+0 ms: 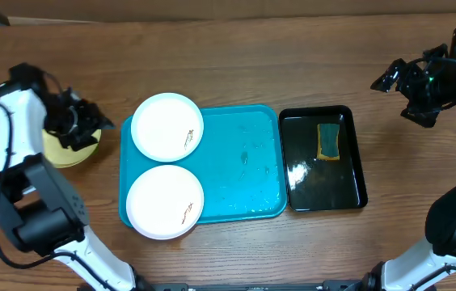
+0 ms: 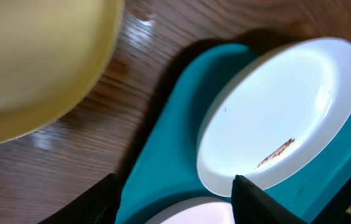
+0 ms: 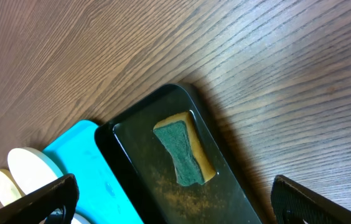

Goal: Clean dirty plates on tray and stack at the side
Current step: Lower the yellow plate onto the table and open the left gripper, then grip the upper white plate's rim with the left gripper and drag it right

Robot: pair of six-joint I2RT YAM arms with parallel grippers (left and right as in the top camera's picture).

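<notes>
Two white plates lie on the left half of the turquoise tray (image 1: 244,162): a far one (image 1: 167,127) and a near one (image 1: 164,201), each with a small dark smear. A third plate (image 1: 66,152), pale yellow-green, rests on the table left of the tray. My left gripper (image 1: 82,129) hovers over this plate's right edge, open and holding nothing. In the left wrist view the yellow-green plate (image 2: 32,62) fills the top left, the far white plate (image 2: 281,112) sits on the tray (image 2: 169,155), and the gripper (image 2: 175,208) frames the near white plate's rim. My right gripper (image 1: 398,93) hangs open at the far right.
A glossy black tray (image 1: 357,153) stands right of the turquoise tray, touching it, with a green-and-yellow sponge (image 1: 328,141) in its far half. The right wrist view shows that sponge (image 3: 185,152) in the black tray (image 3: 132,168), off to the left of the open right gripper (image 3: 175,205).
</notes>
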